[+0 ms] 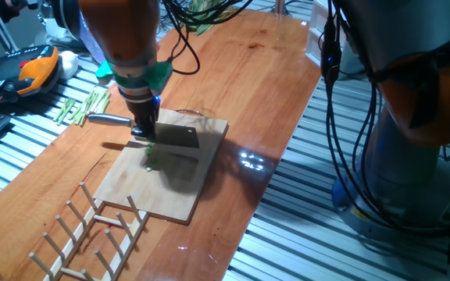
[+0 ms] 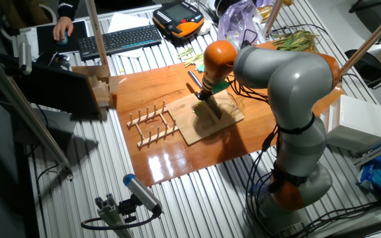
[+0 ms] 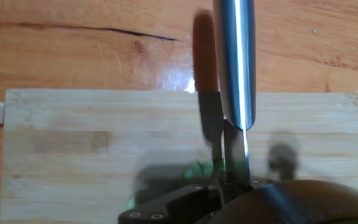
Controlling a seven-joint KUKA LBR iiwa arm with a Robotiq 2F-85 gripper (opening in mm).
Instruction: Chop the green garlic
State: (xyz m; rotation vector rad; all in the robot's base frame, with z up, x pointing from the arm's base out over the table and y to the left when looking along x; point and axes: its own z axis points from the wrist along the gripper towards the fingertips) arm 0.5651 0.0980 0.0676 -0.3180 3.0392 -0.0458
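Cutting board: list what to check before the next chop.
1. Grip: the gripper is shut on the knife. Ok.
2. Target: the green garlic lies on the cutting board, beside the blade. Ok.
3. Blade position: it is over the board, inside its edges. Ok.
4. Garlic pieces: the hand view shows only blurred green bits at the blade, so how finely they are cut is unclear. Cannot tell.
5. Wooden rack: it stands at the board's corner, away from the blade. Ok.
6. Pale stalk bunch: it lies off the board, on the table. Ok.
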